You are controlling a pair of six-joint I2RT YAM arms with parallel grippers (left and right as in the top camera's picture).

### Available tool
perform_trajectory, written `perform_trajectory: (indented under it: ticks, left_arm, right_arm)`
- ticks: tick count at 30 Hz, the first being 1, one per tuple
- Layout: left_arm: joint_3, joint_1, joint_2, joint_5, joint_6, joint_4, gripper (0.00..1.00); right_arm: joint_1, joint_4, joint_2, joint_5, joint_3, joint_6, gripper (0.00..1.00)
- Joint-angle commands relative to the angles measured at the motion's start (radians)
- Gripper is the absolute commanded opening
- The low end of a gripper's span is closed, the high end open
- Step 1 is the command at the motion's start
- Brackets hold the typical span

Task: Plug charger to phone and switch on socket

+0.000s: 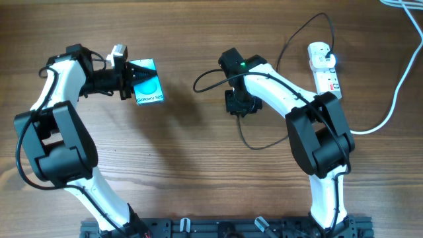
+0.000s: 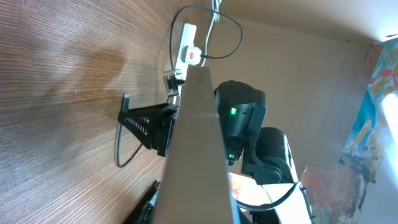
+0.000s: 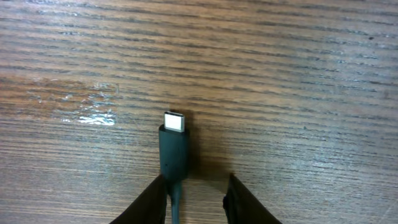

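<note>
My left claw [image 1: 132, 79] is clamped on the phone [image 1: 149, 83] and holds it by one edge at the left of the counter [image 1: 185, 172]. In the left wrist view the phone shows edge-on, its free end aimed across at my other arm. My right claw [image 3: 196, 182] is set narrow around the charger [image 3: 174, 155] near mid-counter. The black cable lies against one of the fingers [image 3: 149, 200], there is a gap to the other, and the plug tip [image 3: 174, 121] sticks out in front. From this angle I cannot tell whether I truly grip it or only bracket it. The socket [image 1: 325, 69] lies well apart at the far right, and I judge its switch is a job for later.

The step in hand is bringing plug and phone together. To do it well, I should first make sure of a firm pinch just behind the plug body, so it cannot swivel. Then I should bring the flat of the tip level with the phone's thin edge and push in straight along the phone's length, bracing with the left claw. A skewed approach would likely scrape the casing or push the phone out of my hold.
</note>
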Motion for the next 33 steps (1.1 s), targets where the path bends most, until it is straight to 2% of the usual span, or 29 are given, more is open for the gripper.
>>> perform_trajectory:
  ticks: [1,10,15,16,18,20,33]
  left_arm:
    - [0.000,0.004,-0.016,0.009,0.019,-0.001,0.04]
    - [0.000,0.004,-0.016,0.009,0.018,-0.001,0.04]
    - [0.000,0.004,-0.016,0.009,0.018,-0.001,0.04]
    - [0.000,0.004,-0.016,0.009,0.018,-0.001,0.04]
    - [0.000,0.004,-0.016,0.009,0.018,-0.001,0.04]
    - [0.000,0.004,-0.016,0.009,0.018,-0.001,0.04]
    - [0.000,0.004,-0.016,0.009,0.018,-0.001,0.04]
  right_arm:
    - [-0.001,0.013,0.043,0.006,-0.018,-0.027,0.24]
    - [-0.001,0.021,0.043,0.002,-0.019,-0.025,0.05]
    - [-0.001,0.025,0.043,0.002,-0.019,-0.025,0.05]
    - [-0.001,0.025,0.043,0.002,-0.019,-0.025,0.06]
    - [-0.001,0.026,0.043,0.003,-0.019,-0.025,0.21]
    - [-0.001,0.031,0.043,0.003,-0.019,-0.026,0.26]
    - [-0.001,0.047,0.043,0.031,-0.019,-0.014,0.34]
